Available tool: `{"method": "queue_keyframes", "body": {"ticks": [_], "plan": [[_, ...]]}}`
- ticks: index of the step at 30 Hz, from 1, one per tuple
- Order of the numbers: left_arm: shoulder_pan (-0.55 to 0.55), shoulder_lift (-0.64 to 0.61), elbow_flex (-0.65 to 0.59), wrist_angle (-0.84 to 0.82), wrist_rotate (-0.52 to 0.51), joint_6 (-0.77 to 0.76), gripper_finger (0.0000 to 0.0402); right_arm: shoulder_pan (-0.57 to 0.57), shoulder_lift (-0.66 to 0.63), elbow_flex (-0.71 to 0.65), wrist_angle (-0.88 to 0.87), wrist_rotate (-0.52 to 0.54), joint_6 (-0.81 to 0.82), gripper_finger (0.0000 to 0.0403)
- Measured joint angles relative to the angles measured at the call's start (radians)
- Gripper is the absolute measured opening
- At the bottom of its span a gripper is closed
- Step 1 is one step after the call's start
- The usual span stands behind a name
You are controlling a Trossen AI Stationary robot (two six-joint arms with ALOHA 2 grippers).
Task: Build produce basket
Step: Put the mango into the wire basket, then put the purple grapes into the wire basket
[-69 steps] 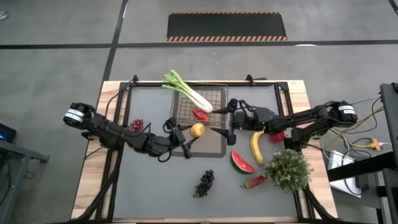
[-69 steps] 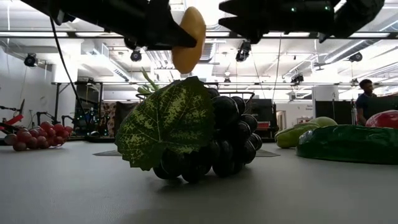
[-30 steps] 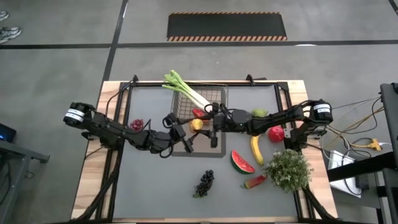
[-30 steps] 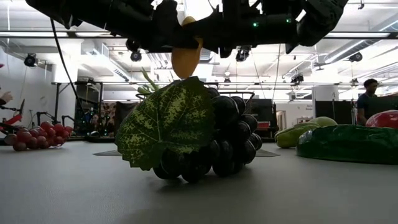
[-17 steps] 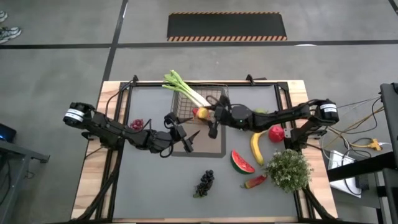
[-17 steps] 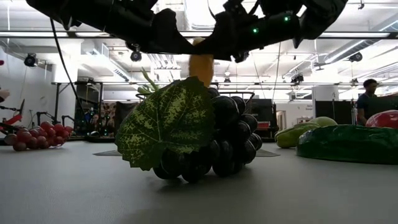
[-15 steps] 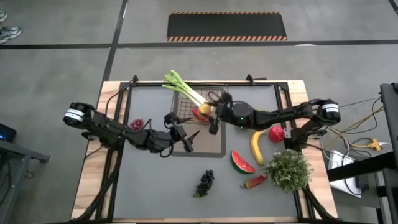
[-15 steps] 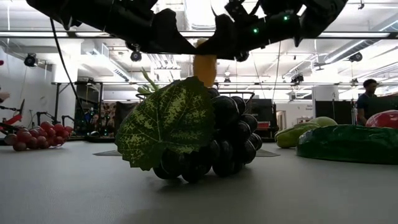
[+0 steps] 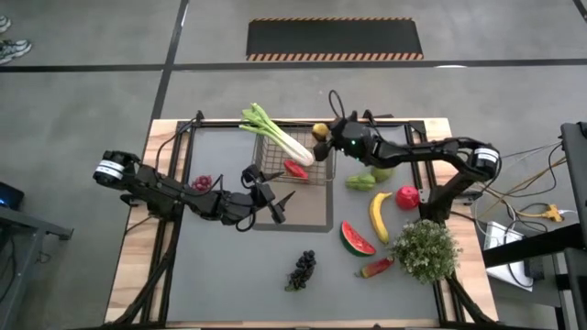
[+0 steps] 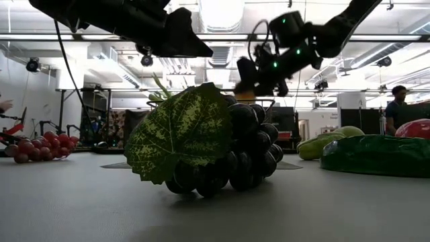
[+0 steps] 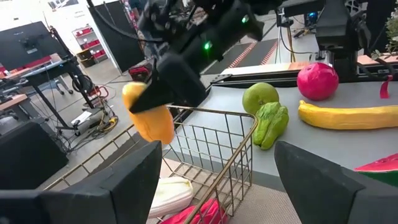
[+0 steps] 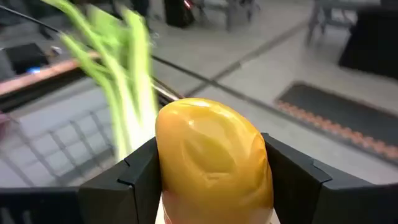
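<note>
My right gripper [image 9: 323, 136] is shut on a yellow-orange fruit [image 9: 318, 130] above the far right corner of the wire basket [image 9: 273, 161]. The pale-green leek [image 9: 280, 137] lies slanting across the basket's far left rim, and a red pepper [image 9: 295, 169] lies inside. My left gripper [image 9: 282, 207] stands open over the basket's near edge, holding nothing. A green pear [image 9: 382, 170], banana [image 9: 379, 216], red apple [image 9: 407, 196], watermelon slice [image 9: 358, 238] and dark grapes [image 9: 303, 269] lie on the mat. My right gripper pinches the yellow-orange fruit between its two fingers [image 12: 140, 177], one on each of the fruit's two opposite sides [image 12: 171, 168]. It comes nearly level from the table's right side. The fruit [image 11: 149, 117] sticks out past the fingertips, lifted clear above the basket's rim [image 11: 249, 118].
A green vegetable [image 9: 360, 181] lies beside the pear. Red grapes [image 9: 201, 184] sit at the mat's left, a small red slice [image 9: 357, 246] and a bushy plant [image 9: 425, 249] at the near right. Open mat lies at the near left.
My right gripper has carried the yellow-orange fruit away from my left gripper, from over the basket's near part toward its far right corner, swinging its wrist round as it went. The fruit has stayed lifted clear.
</note>
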Motion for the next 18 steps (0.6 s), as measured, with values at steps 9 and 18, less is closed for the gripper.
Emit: {"method": "queue_keyframes", "body": {"ticks": [9,18], "plan": [[0.0,0.0,0.0,0.003,0.0,0.0,0.0293,-0.016,0.011,0.0,-0.046,-0.01,0.015,0.0269],[0.0,0.0,0.0,0.003,0.0,-0.024,0.0293,-0.016,0.006,0.0,-0.077,-0.01,0.036,0.0324]]}}
